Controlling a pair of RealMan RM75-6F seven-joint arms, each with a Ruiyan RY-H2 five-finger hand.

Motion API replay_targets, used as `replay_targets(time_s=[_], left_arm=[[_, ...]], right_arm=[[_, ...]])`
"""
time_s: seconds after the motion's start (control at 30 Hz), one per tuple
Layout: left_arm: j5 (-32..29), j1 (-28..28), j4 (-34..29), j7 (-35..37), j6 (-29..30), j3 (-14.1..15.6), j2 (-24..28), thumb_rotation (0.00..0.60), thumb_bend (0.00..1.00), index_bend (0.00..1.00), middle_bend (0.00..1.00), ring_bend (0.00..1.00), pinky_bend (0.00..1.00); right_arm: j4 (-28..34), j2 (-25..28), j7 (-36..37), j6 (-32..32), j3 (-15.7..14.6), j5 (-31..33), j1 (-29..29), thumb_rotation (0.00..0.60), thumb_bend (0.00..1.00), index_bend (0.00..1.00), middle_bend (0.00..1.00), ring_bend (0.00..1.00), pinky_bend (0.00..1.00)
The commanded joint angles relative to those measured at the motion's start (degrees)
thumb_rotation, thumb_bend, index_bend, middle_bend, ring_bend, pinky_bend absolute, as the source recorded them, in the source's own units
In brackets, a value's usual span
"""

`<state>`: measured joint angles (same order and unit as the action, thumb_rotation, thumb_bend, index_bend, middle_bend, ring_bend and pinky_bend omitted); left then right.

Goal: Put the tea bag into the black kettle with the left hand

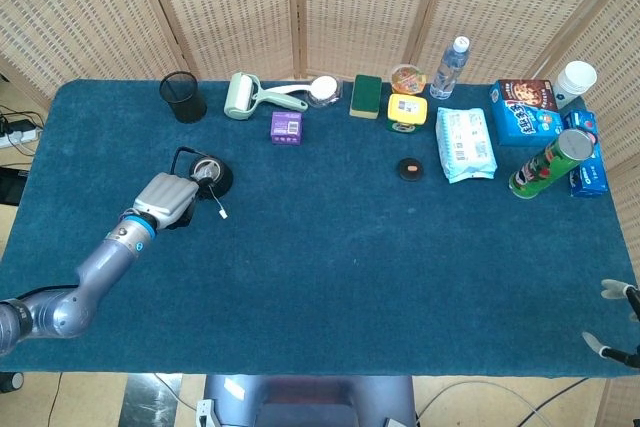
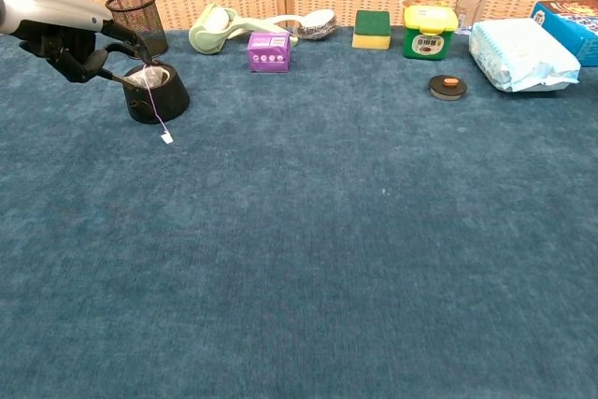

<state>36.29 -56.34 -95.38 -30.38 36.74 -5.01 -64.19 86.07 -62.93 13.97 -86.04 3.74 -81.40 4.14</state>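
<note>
The small black kettle (image 2: 156,99) stands at the left of the blue table, also seen in the head view (image 1: 211,175). The tea bag (image 2: 148,75) lies inside its mouth; its string hangs over the rim and the white tag (image 2: 166,137) rests on the cloth beside it, tag (image 1: 222,214). My left hand (image 2: 82,41) hovers just left of the kettle, fingers apart and holding nothing; in the head view the left hand (image 1: 165,198) sits beside the kettle. Only fingertips of my right hand (image 1: 618,322) show at the table's near right corner.
A black mesh cup (image 2: 137,17), lint roller (image 2: 217,25), purple box (image 2: 269,50), sponge (image 2: 372,28), yellow jar (image 2: 429,30), wipes pack (image 2: 519,51) and a small round lid (image 2: 448,87) line the back. A crisp can (image 1: 550,163) and boxes sit far right.
</note>
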Motion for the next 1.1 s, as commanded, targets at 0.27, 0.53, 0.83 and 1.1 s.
replay_targets(time_s=[0.27,0.53,0.83,1.1], left_arm=[[-18.0,-9.9,2.3,-2.9,-3.0,8.6,0.9,0.600,1.00,0.00,1.00,1.00,0.92],[-21.0,-12.1,6.9,-1.0,-4.8,11.2,-2.3,0.600,1.00,0.00,1.00,1.00,0.92],[-19.5,-12.9,8.6,1.7,-4.9,12.0,-4.2,0.600,1.00,0.00,1.00,1.00,0.92],[-18.5,-13.4,10.3,4.0,-5.2,12.3,-5.8,0.600,1.00,0.00,1.00,1.00,0.92]], right_arm=[[-0.6,-0.1,0.5,0.7,0.1,0.3,-0.3,0.600,0.10,0.26,0.37,0.31,0.43],[-0.7,-0.3,0.6,0.9,0.1,0.6,-0.3,0.600,0.10,0.26,0.37,0.31,0.43],[-0.7,-0.2,0.6,1.0,0.2,0.9,-0.2,0.600,0.10,0.26,0.37,0.31,0.43],[-1.0,-0.2,0.8,1.0,0.2,1.2,0.0,0.600,0.10,0.26,0.37,0.31,0.43]])
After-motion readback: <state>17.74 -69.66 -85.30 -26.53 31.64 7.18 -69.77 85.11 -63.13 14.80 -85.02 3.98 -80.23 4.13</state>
